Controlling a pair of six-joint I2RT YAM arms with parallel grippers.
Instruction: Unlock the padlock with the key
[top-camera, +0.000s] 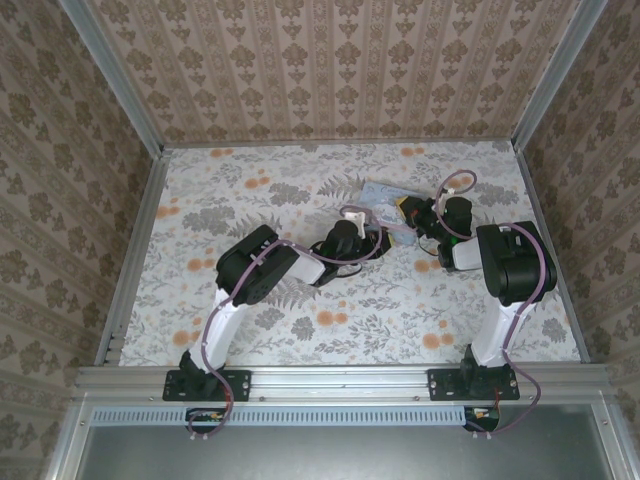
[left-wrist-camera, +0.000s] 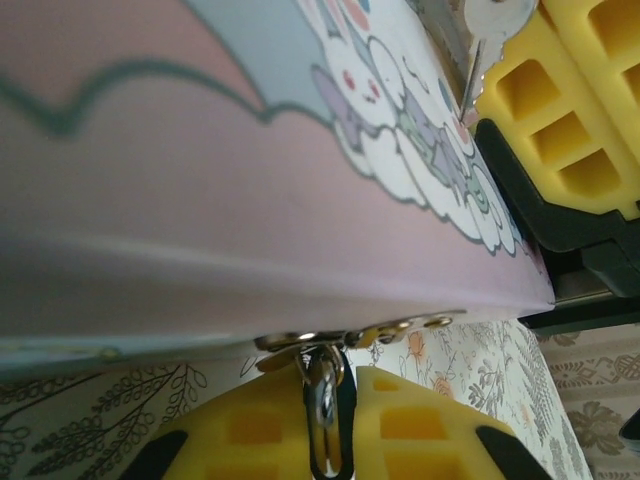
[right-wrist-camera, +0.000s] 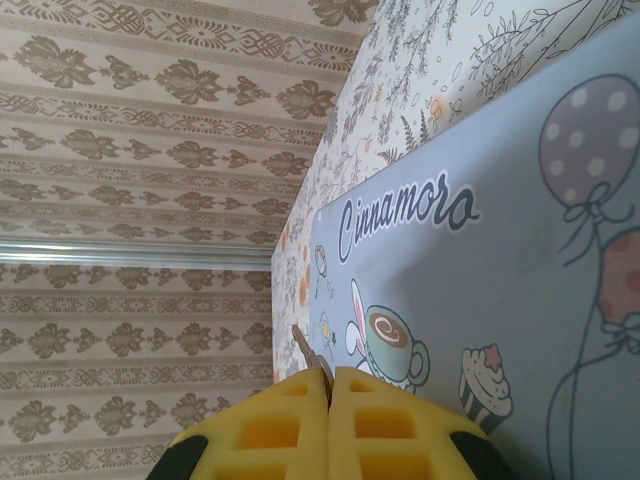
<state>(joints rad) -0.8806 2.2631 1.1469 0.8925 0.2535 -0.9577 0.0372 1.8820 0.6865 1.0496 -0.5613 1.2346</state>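
Note:
The pale blue cartoon tin lies at the back centre of the table. In the left wrist view its metal hasp hangs under the tin's edge. The tiny padlock, with a shiny shackle and dark body, hangs from that hasp. My left gripper is shut on it. My right gripper is shut on the key, whose thin brownish blade sticks out of the yellow pads beside the tin. The left wrist view also shows the key held by the right fingers over the tin's far side.
The floral table is ringed by aluminium rails and patterned walls. Both arms reach to the tin from either side, the left gripper and the right gripper close together there.

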